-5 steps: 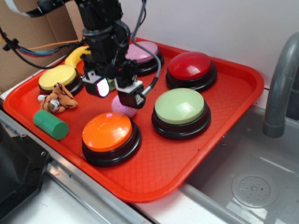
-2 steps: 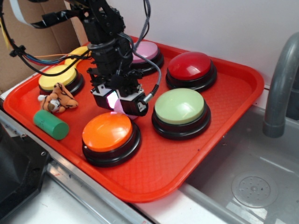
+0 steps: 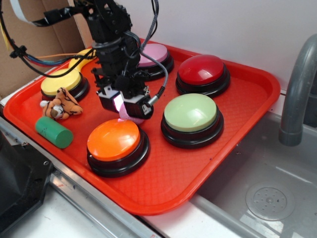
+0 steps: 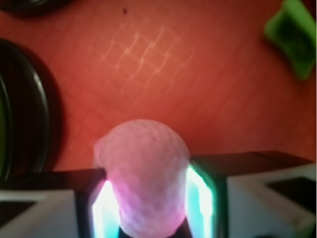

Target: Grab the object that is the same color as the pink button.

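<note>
The pink ball [image 4: 143, 178] sits between the two fingers of the claw [image 3: 125, 108], its dimpled surface pressed by a pad on either side in the wrist view; the claw is clenched on it. In the exterior view only a sliver of the ball [image 3: 130, 118] shows below the fingers, just beside the far edge of the orange button [image 3: 114, 141] and above the red tray [image 3: 233, 129].

Against the picture from a second ago: the fingers then stood wide apart with the ball lying free on the tray between them; they are now drawn in on it. Against the later earlier picture, the claw stands slightly higher and farther from the orange button (the shift is small).

Taking the orange button as landmark: the pink button [image 3: 153, 54] lies beyond it at the tray's far side, partly hidden by the arm. The green button [image 3: 191, 114] is just to its right, the dark red button [image 3: 202, 70] beyond that. The yellow button [image 3: 59, 82] lies to the far left, with a small tiger toy [image 3: 63, 104] near it and a green cylinder [image 3: 53, 132] to the orange button's left. A yellow banana-like shape [image 3: 81, 58] shows behind the yellow button. A grey faucet [image 3: 297, 89] rises over the sink [image 3: 267, 198] to the right.
</note>
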